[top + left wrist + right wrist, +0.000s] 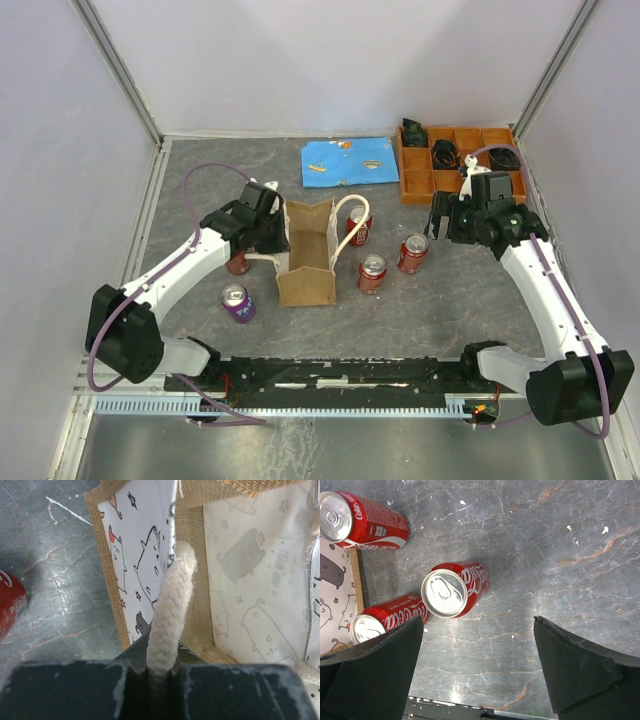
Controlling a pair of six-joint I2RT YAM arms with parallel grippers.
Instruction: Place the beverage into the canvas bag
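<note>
Three red cans (372, 272) stand on the bench (450, 310) right of the canvas bag (307, 255), and the right gripper (477, 625), jaws wide apart, hangs off centre over the outermost can (452, 590), so a straight descent could land one jaw on the lid and topple it into its neighbours. The left gripper (160, 672) has its jaws clamped on the bag's rope handle (170, 610); a slip there would let the mouth sag shut. Only the top view shows a purple can (237, 302) left of the bag, whereas both it and the left wrist view show the pinched rope.
</note>
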